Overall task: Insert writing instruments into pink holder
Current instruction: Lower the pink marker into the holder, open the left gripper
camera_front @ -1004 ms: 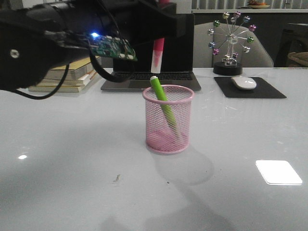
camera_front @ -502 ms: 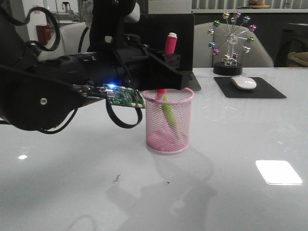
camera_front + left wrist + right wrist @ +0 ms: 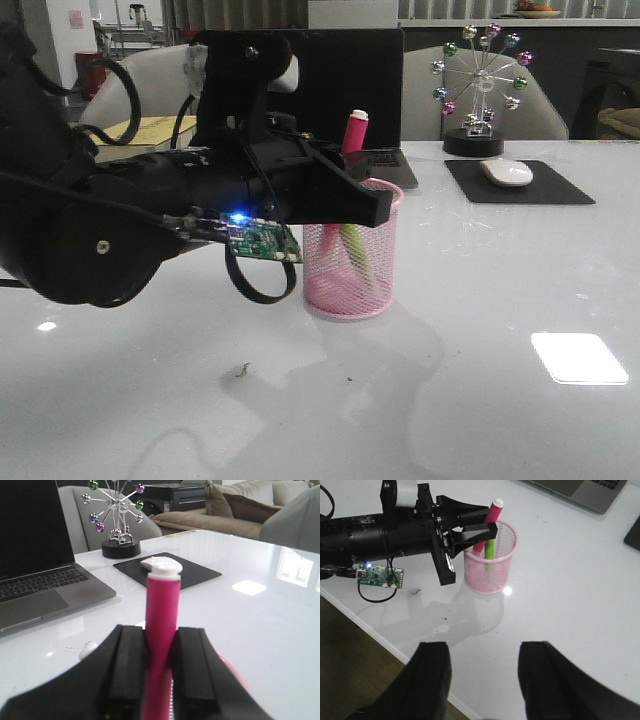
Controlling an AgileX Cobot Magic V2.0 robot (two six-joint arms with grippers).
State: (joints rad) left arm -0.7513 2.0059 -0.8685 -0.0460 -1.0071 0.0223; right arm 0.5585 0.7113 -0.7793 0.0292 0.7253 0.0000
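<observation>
Gripping the pink pen (image 3: 161, 615), left gripper (image 3: 159, 680) sits over pink holder (image 3: 350, 290)

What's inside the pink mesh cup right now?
The lime green pen leans inside the round pink wire-mesh cup. The magenta pen, held by the left gripper, pokes in; its lower end shows through the mesh below the fingers.

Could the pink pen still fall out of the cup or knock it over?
Maybe. The left tool grips the pink pen at a slant, with its lower end inside the pink cup, so a sideways pull might tip the light cup. The green pen already leans inside, and the pink one could jam against it. Let go this high, the pen might bounce or lean over the rim.
</observation>
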